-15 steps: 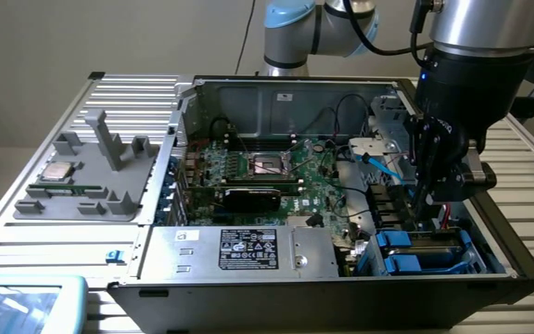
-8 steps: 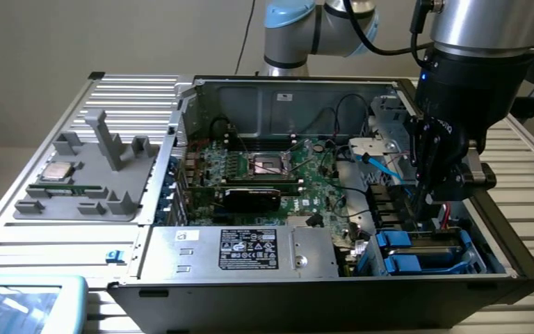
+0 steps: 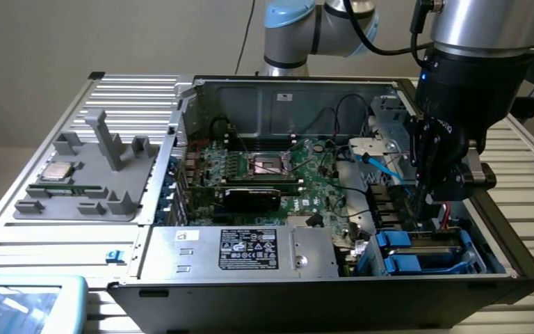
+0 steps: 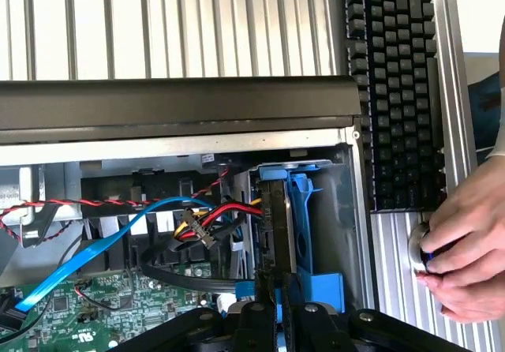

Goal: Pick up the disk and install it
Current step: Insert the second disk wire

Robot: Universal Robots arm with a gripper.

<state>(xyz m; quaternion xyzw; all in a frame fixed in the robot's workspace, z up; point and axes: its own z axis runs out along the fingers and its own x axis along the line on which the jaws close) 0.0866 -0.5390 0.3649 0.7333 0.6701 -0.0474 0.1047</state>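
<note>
In the wrist view the disk [image 4: 273, 226] stands on edge, a thin dark slab with a blue carrier rail [image 4: 301, 226] along one side. It sits in the blue drive cage [image 4: 335, 285] at the corner of the open computer case. My gripper [image 4: 278, 322] is nearly shut above its near edge, not holding it. In the exterior view the gripper [image 3: 424, 203] reaches straight down into the drive bay at the exterior view's right. The blue carriers [image 3: 406, 252] lie just below it. The disk shows there.
Red, blue and black cables [image 4: 197, 222] run close beside the cage. The motherboard [image 3: 267, 174] and a grey power supply box [image 3: 248, 250] fill the case. A grey fixture with a CPU chip [image 3: 58, 171] lies on the exterior view's left. A keyboard [image 4: 394, 91] and a person's hand [image 4: 465, 265] are outside the case.
</note>
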